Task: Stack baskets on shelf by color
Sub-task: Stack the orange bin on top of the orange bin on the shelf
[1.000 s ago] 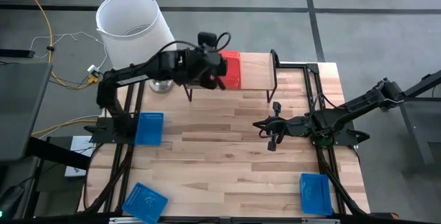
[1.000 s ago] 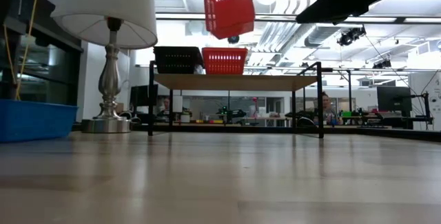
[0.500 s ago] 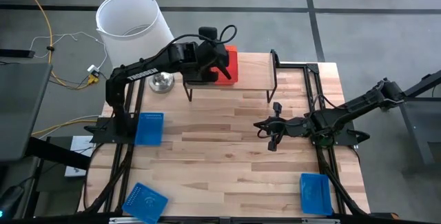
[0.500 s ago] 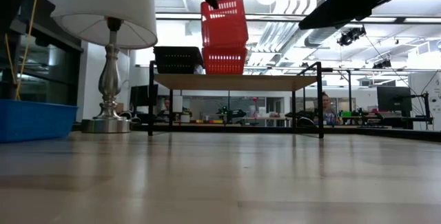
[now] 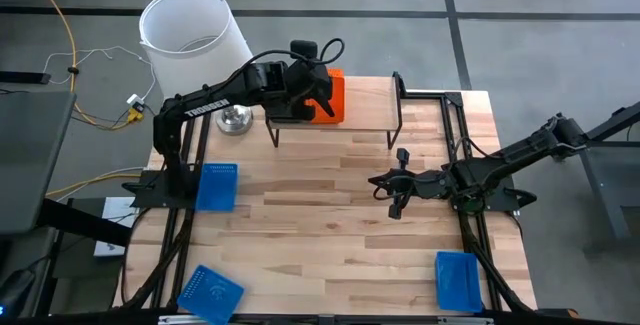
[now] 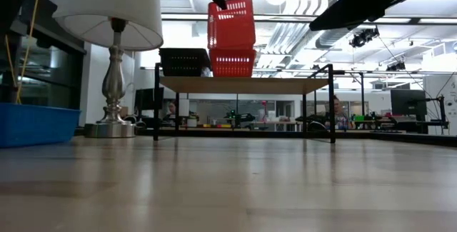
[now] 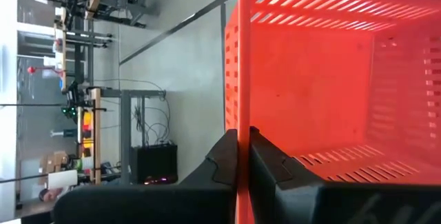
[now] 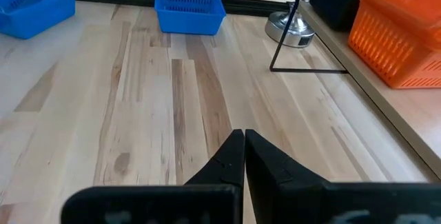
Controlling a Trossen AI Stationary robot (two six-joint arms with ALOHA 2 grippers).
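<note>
Left gripper (image 7: 242,156) pinches a red basket (image 6: 232,23) over the shelf (image 6: 243,84).

From above, the arm covers most of the held basket and the black basket (image 6: 184,61) beside it; the low view and the right wrist view show the black one, and whether the held basket touches the second red basket (image 6: 231,63) under it is unclear. Since half a second ago the held basket has barely moved, staying upright above the stack. The left fingers are clamped narrowly on its wall. The right gripper (image 8: 244,156) waits well above the table (image 5: 330,225) with fingers pressed together, holding nothing. Three blue baskets (image 5: 217,186) (image 5: 210,291) (image 5: 457,280) lie on the table, well apart from the shelf.
</note>
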